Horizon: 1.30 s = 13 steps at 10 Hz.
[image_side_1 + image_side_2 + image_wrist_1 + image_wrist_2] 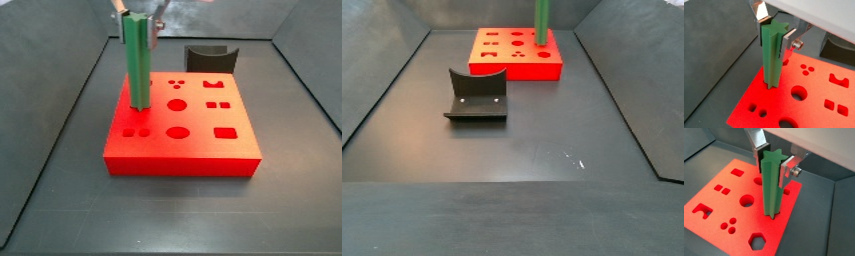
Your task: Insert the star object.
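Observation:
The star object (772, 57) is a long green bar with a star-shaped end, standing upright. Its lower end meets the top of the red block (817, 107) with shaped holes; I cannot tell how deep it sits. My gripper (776, 31) is shut on the bar's upper end, silver fingers (790, 40) pressed on both sides. Both wrist views show this: star object (771, 185), gripper (774, 162), red block (724, 203). In a side view the bar (136, 62) stands at the block's (181, 150) far left part. In the other side view it (543, 20) rises from the block (516, 55).
A dark grey curved holder (476, 95) stands on the dark floor in front of the block; it also shows behind the block in a side view (209, 58). Grey bin walls (54, 100) slope up around the floor.

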{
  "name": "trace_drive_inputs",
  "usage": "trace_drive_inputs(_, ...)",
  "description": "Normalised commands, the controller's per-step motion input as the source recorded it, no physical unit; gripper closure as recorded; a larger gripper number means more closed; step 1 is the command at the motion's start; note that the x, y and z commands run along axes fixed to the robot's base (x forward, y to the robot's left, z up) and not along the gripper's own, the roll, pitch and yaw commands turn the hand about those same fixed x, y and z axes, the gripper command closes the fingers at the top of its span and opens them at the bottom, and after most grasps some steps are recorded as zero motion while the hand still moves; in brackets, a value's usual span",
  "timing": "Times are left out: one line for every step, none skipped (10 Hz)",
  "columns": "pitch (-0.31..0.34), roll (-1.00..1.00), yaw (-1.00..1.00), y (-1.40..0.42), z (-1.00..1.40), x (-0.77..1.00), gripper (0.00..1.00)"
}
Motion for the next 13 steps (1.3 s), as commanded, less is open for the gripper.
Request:
trace_drive_inputs(0.031, 0.00, 0.01, 0.00, -0.18, 0.01, 1.00)
trace_drive_inputs(0.000, 0.00, 0.00, -0.03, -0.07, 0.00, 1.00)
trace_drive_inputs(0.013, 0.00, 0.00, -0.03, -0.04, 0.00, 1.00)
trace_drive_inputs(0.023, 0.02, 0.00, 0.00, 0.00, 0.00, 1.00)
trace_drive_inputs(0.004, 0.00, 0.00, 0.00, -0.03, 0.07, 1.00)
trace_drive_inputs(-0.080, -0.07, -0.26, 0.00, -0.97, -0.05, 1.00)
trace_drive_inputs(-0.066, -0.05, -0.23, 0.00, -1.00, -0.01, 1.00)
trace_drive_inputs(-0.051, -0.03, -0.31, 0.00, -1.00, -0.11, 1.00)
trace_drive_inputs(-0.054, -0.03, -0.27, 0.00, -1.00, -0.06, 1.00)
trace_drive_inputs(-0.034, 0.00, -0.24, 0.00, -1.00, 0.00, 1.00)
trace_drive_inputs(0.000, 0.02, -0.28, -0.04, -0.97, 0.01, 1.00)
trace_drive_inputs(0.000, 0.00, -0.25, -0.02, -1.00, 0.06, 1.00)
trace_drive_inputs(-0.026, 0.00, -0.26, -0.07, -1.00, 0.16, 1.00)
